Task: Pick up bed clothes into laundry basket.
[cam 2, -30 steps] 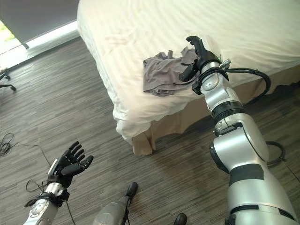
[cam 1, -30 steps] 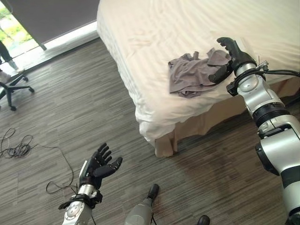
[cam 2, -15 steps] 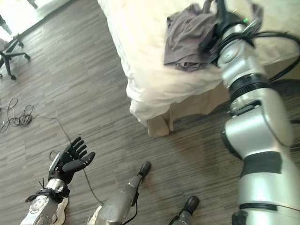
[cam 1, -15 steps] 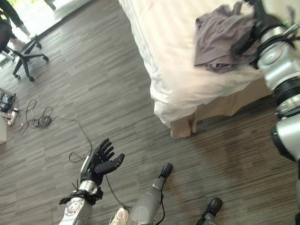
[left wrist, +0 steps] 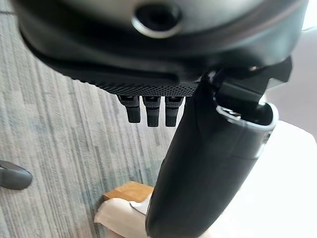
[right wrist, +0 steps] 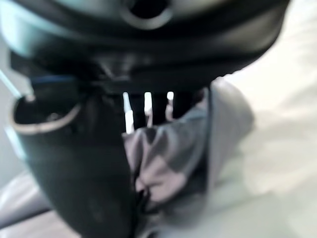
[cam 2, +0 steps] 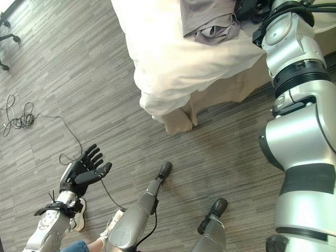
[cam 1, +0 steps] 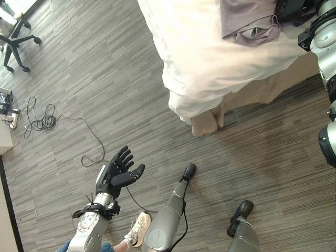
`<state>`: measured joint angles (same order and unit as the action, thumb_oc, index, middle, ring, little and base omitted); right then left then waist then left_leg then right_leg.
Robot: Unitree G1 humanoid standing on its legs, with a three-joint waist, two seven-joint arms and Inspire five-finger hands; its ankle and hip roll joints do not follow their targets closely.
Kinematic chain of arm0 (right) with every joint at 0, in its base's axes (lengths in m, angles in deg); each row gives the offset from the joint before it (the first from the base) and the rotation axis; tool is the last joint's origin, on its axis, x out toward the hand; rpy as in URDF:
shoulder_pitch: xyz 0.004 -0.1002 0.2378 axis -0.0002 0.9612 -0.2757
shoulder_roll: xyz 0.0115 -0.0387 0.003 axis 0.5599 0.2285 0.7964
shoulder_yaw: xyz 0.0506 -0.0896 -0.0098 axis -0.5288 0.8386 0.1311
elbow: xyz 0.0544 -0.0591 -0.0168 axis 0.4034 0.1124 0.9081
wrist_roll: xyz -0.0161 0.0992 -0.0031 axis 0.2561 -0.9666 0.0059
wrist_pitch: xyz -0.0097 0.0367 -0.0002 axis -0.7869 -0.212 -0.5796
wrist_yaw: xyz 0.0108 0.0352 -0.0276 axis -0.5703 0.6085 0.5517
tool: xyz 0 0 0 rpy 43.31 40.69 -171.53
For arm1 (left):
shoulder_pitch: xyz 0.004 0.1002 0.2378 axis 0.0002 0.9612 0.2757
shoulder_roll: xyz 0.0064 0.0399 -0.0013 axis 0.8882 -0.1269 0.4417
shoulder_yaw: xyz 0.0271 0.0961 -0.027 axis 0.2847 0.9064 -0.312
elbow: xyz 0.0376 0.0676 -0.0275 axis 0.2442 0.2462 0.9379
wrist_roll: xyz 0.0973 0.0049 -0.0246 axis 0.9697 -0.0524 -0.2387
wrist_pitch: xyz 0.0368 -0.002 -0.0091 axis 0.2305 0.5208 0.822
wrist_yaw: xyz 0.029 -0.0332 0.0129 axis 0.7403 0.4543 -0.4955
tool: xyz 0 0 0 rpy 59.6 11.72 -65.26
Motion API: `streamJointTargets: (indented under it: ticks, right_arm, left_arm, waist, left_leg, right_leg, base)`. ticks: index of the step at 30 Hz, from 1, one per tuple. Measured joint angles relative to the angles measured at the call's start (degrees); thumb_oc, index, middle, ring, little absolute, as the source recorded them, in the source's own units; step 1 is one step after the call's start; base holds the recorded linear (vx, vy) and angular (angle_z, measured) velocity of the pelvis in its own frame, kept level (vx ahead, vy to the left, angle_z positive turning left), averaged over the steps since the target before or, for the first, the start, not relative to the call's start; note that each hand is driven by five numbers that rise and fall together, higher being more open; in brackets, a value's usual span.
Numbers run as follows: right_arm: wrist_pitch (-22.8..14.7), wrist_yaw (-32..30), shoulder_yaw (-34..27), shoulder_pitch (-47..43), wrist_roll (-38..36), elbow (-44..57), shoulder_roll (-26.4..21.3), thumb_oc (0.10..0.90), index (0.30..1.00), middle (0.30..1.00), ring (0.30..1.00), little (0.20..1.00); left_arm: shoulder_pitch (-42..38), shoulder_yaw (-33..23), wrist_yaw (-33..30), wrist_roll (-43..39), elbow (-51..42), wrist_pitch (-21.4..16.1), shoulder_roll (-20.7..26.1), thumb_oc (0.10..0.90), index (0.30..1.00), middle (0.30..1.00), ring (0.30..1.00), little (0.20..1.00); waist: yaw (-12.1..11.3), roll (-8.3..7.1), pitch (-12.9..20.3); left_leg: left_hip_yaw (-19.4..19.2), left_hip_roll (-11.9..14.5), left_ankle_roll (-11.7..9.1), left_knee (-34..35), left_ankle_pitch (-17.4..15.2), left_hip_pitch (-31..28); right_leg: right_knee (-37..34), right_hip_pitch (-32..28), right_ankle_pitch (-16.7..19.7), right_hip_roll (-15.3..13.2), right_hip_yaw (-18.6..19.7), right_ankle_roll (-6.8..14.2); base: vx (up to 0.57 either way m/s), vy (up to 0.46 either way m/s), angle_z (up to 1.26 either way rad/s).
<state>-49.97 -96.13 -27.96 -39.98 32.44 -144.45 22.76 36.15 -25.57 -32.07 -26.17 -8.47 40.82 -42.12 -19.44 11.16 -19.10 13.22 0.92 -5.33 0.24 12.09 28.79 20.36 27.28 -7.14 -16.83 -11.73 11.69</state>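
A crumpled grey garment lies near the corner of the white bed. My right hand rests at the garment's right edge, on the bed. In the right wrist view the grey cloth bunches between the thumb and the straight fingers, which are partly behind a fold. My left hand hovers high over the floor, palm facing inward, fingers spread open and holding nothing. Its fingers point forward and down.
The bed corner overhangs a wooden leg. Loose cables lie on the grey plank floor, with an office chair further left. A person's white shoe stands close behind my left arm.
The camera has tilted down, so the bed and garment sit higher in the picture. My right hand stays at the garment. The left hand keeps its open pose.
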Motion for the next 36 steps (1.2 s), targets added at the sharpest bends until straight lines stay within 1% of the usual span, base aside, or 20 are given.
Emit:
streamJointTargets:
  ticks: [7, 11, 12, 15, 16, 17, 18, 21, 23, 24, 27, 28, 29, 30, 31, 32, 33, 34, 35, 36]
  right_arm:
    - [1.2, 3.7, 1.8, 0.0, 0.5, 0.3, 0.7, 0.400, 0.300, 0.300, 0.300, 0.300]
    - [1.1, 4.4, 4.6, 0.2, 0.5, 6.6, -2.8, 0.400, 0.300, 0.300, 0.300, 0.300]
    - [0.8, 4.7, 6.7, 0.2, 0.4, 10.9, -5.4, 0.400, 0.300, 0.300, 0.300, 0.300]
    - [0.0, 4.7, 8.4, -1.5, 0.4, 15.9, -7.9, 0.400, 0.300, 0.300, 0.300, 0.300]
    - [-1.2, 5.4, 12.1, -1.5, 0.3, 24.3, -14.1, 0.400, 0.300, 0.300, 0.300, 0.300]
    - [-1.6, 5.4, 12.2, -1.6, 0.3, 24.4, -14.3, 0.400, 0.300, 0.300, 0.300, 0.300]
    - [-3.1, 5.7, 14.4, -3.8, -0.1, 26.3, -15.9, 0.400, 0.300, 0.300, 0.300, 0.300]
    - [-4.4, 5.7, 18.1, -10.2, -1.5, 25.0, -18.7, 0.400, 0.300, 0.300, 0.300, 0.300]
    - [-4.3, 5.0, 18.9, -13.4, -2.2, 24.0, -20.8, 0.400, 0.300, 0.300, 0.300, 0.300]
    - [-4.3, 5.1, 22.2, -16.2, -2.7, 24.4, -22.7, 0.400, 0.300, 0.300, 0.300, 0.300]
    - [-5.7, 4.8, 26.6, -20.4, -3.7, 24.8, -25.9, 0.400, 0.300, 0.300, 0.300, 0.300]
    - [-5.6, 4.8, 28.7, -21.4, -3.7, 27.6, -26.0, 0.400, 0.300, 0.300, 0.300, 0.300]
    - [-6.6, 4.9, 28.8, -21.2, -3.6, 29.3, -25.3, 0.400, 0.300, 0.300, 0.300, 0.300]
    - [-6.9, 4.9, 29.3, -21.6, -3.5, 29.9, -23.6, 0.400, 0.300, 0.300, 0.300, 0.300]
    - [-7.1, 4.9, 29.1, -21.7, -3.4, 30.6, -22.2, 0.400, 0.300, 0.300, 0.300, 0.300]
    - [-7.9, 4.6, 29.1, -21.4, -3.4, 31.6, -22.3, 0.400, 0.300, 0.300, 0.300, 0.300]
    - [-8.2, 4.2, 28.9, -20.9, -3.5, 33.5, -23.4, 0.400, 0.300, 0.300, 0.300, 0.300]
    - [-8.7, 4.0, 28.2, -19.3, -3.5, 36.3, -27.0, 0.400, 0.300, 0.300, 0.300, 0.300]
    - [-9.2, 3.6, 27.4, -17.8, -3.5, 38.3, -30.0, 0.400, 0.300, 0.300, 0.300, 0.300]
    - [-9.5, 3.6, 28.3, -15.9, -3.8, 40.6, -35.4, 0.400, 0.300, 0.300, 0.300, 0.300]
  left_arm:
    - [-0.7, 0.1, 0.0, -0.6, 0.0, -0.2, 0.1, 0.800, 0.900, 0.900, 0.900, 0.900]
    - [-1.5, 0.1, 0.3, -1.4, 0.7, -0.2, 0.2, 0.800, 0.900, 0.900, 0.900, 0.900]
    - [-2.2, 0.1, 0.4, -1.5, 1.2, -0.1, 0.4, 0.800, 0.900, 0.900, 0.900, 0.900]
    - [-3.2, 0.1, 0.7, -1.5, 1.3, -0.2, 0.8, 0.800, 0.900, 0.900, 0.900, 0.900]
    - [-3.3, -0.5, 1.0, -1.5, 1.2, -0.3, 1.0, 0.800, 0.900, 0.900, 0.900, 0.900]
    - [-3.3, -0.6, 1.0, -1.5, 1.2, -0.2, 1.0, 0.800, 0.900, 0.900, 0.900, 0.900]
    - [-3.7, -0.7, 1.4, -1.5, 1.9, 0.1, 1.3, 0.800, 0.900, 0.900, 0.900, 0.900]
    - [-5.4, -0.4, 1.8, -1.5, 2.0, 0.1, 1.3, 0.800, 0.900, 0.900, 0.900, 0.900]
    - [-7.3, -0.2, 2.0, -1.4, 2.0, 0.2, 1.2, 0.800, 0.900, 0.900, 0.900, 0.900]
    - [-7.8, -0.4, 2.0, -1.1, 2.2, 0.2, 1.5, 0.800, 0.900, 0.900, 0.900, 0.900]
    - [-9.1, -2.3, 2.9, -0.9, 4.0, 0.3, 2.5, 0.800, 0.900, 0.900, 0.900, 0.900]
    - [-7.6, -6.4, 2.7, -0.9, 4.2, 0.2, 2.8, 0.800, 0.900, 0.900, 0.900, 0.900]
    - [-6.2, -8.8, 2.2, -0.9, 4.3, 0.2, 3.9, 0.800, 0.900, 0.900, 0.900, 0.900]
    - [-5.5, -10.7, 1.3, -0.9, 5.3, 0.2, 4.9, 0.800, 0.900, 0.900, 0.900, 0.900]
    - [-4.8, -12.0, 0.6, -0.8, 5.8, 0.1, 4.6, 0.800, 0.900, 0.900, 0.900, 0.900]
    - [-4.2, -11.9, 0.0, -0.6, 6.0, -0.1, 3.9, 0.800, 0.900, 0.900, 0.900, 0.900]
    - [-3.6, -11.6, -0.1, 0.0, 6.2, -0.3, 2.7, 0.800, 0.900, 0.900, 0.900, 0.900]
    - [-3.9, -10.4, 0.0, 0.9, 6.8, -0.2, 2.0, 0.800, 0.900, 0.900, 0.900, 0.900]
    - [-4.3, -9.7, 0.2, 1.3, 7.1, -0.2, 1.7, 0.800, 0.900, 0.900, 0.900, 0.900]
    - [-5.3, -8.7, 0.3, 1.6, 7.6, -0.2, 2.5, 0.800, 0.900, 0.900, 0.900, 0.900]
  waist:
    - [1.0, 0.00, 0.0]
    - [2.0, -0.19, -0.1]
    - [2.8, -0.46, -0.3]
    - [5.6, -1.50, -0.6]
    - [5.9, -2.32, -1.0]
    - [6.1, -2.58, -1.1]
    - [8.2, -3.71, -1.5]
    - [11.3, -5.48, -1.2]
    - [12.4, -6.96, -0.6]
    - [12.4, -7.51, -0.7]
    - [14.7, -10.79, -1.0]
    - [14.8, -13.32, -2.5]
    - [15.3, -16.76, -2.6]
    - [15.8, -19.30, -2.2]
    - [14.8, -20.19, -1.9]
    - [13.2, -20.23, -1.4]
    - [13.8, -19.68, -0.1]
    - [16.7, -19.53, 2.5]
    - [18.7, -19.60, 3.8]
    - [20.5, -21.97, 5.2]
  left_leg:
    - [-0.4, -0.2, -0.1, -0.2, 0.3, -1.8]
    - [-0.4, -0.2, -0.1, 0.0, 0.4, -4.5]
    - [-0.4, -0.1, -0.1, 0.3, 0.4, -5.8]
    - [-0.7, 0.3, -0.2, 1.0, 0.3, -8.6]
    - [-1.0, 1.0, -0.1, 1.6, 0.5, -10.0]
    - [-1.1, 1.1, -0.1, 1.7, 0.5, -10.2]
    - [-1.4, 1.4, -0.1, 2.8, 0.5, -13.0]
    - [-1.9, 1.4, 0.0, 3.2, 0.3, -15.4]
    - [-3.4, 1.8, 0.1, 3.9, 0.2, -16.8]
    - [-3.9, 1.8, 0.1, 3.9, 0.1, -17.7]
    - [-7.8, 3.1, -0.6, 3.0, -1.3, -21.3]
    - [-11.1, 4.5, -1.1, 0.5, -3.9, -24.0]
    - [-11.2, 5.0, -2.1, -2.5, -5.6, -26.1]
    - [-5.2, 5.2, -1.9, -7.0, -7.8, -26.8]
    - [4.3, 4.2, 0.7, -13.5, -13.1, -27.3]
    - [11.0, 4.1, -0.9, -14.4, -17.9, -29.5]
    - [14.8, 3.1, -2.3, -16.9, -21.8, -29.8]
    - [15.3, 1.2, -1.2, -18.4, -24.7, -28.3]
    - [15.2, -0.1, 0.0, -20.9, -26.6, -26.2]
    - [12.3, -1.8, 1.3, -19.2, -26.2, -26.3]
  right_leg:
    - [1.5, -0.7, -0.1, -0.3, 1.2, 0.1]
    - [1.2, -3.6, -0.1, -0.3, 1.1, 0.0]
    - [0.5, -5.3, 0.0, -0.1, 1.0, 0.0]
    - [-0.5, -7.8, 0.1, 0.2, 1.0, -0.2]
    - [-2.1, -9.6, 0.9, 1.1, 1.0, -0.6]
    - [-2.3, -9.8, 1.0, 1.1, 1.1, -0.7]
    - [-4.0, -12.8, 1.1, 1.6, 1.0, -0.7]
    - [-6.0, -15.8, 2.1, 1.8, 1.2, -0.5]
    - [-6.9, -16.4, 2.6, 2.0, 2.0, -0.6]
    - [-7.0, -16.9, 2.8, 2.5, 3.0, -0.7]
    - [-8.1, -18.1, 3.6, 3.7, 6.6, -1.1]
    - [-8.4, -19.3, 4.5, 5.5, 10.8, -2.3]
    - [-8.7, -19.1, 5.3, 7.0, 14.5, -3.3]
    - [-8.5, -19.4, 5.9, 8.4, 18.8, -3.9]
    - [-6.9, -19.5, 6.2, 10.9, 23.6, -4.7]
    - [-6.1, -19.8, 5.9, 13.2, 28.5, -4.3]
    - [-5.7, -19.8, 5.2, 15.4, 31.7, -4.3]
    - [-5.5, -18.2, 5.2, 16.7, 34.3, -3.7]
    - [-5.9, -17.4, 5.6, 16.9, 34.9, -2.9]
    - [-6.0, -15.2, 6.8, 16.1, 38.2, -1.7]
  base:
    - [0.02, 0.030, -0.03]
    - [0.08, 0.023, 0.02]
    - [0.07, -0.020, -0.04]
    - [0.15, -0.051, -0.05]
    - [0.09, -0.019, -0.10]
    - [0.15, -0.032, -0.13]
    - [0.10, -0.010, -0.12]
    - [0.10, -0.026, -0.10]
    - [0.09, -0.055, -0.25]
    - [0.15, -0.092, -0.40]
    - [0.17, -0.024, -0.80]
    - [0.28, 0.083, -1.81]
    - [0.12, 0.065, -2.39]
    - [0.10, 0.040, -2.52]
    - [-0.08, 0.035, -2.65]
    - [-0.14, 0.113, -2.58]
    - [-0.24, 0.198, -2.25]
    - [-0.18, 0.176, -1.42]
    - [-0.28, 0.278, -1.16]
    - [-0.31, 0.231, -1.38]
